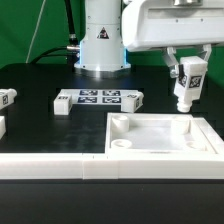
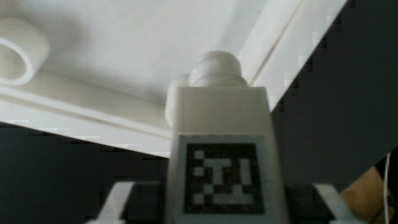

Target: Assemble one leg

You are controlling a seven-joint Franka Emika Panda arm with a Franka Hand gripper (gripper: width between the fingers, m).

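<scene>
My gripper is shut on a leg, a small white oblong block with a black-and-white marker, and holds it upright above the far right corner of the large white tray-like piece. In the wrist view the held leg fills the middle, its peg end pointing at the tray's raised rim. A round socket in the tray shows at the edge. Other legs lie on the table: one near the marker board, one at the exterior view's left.
The marker board lies behind the tray, with another small leg at its right end. The robot base stands at the back. A white strip runs along the front edge.
</scene>
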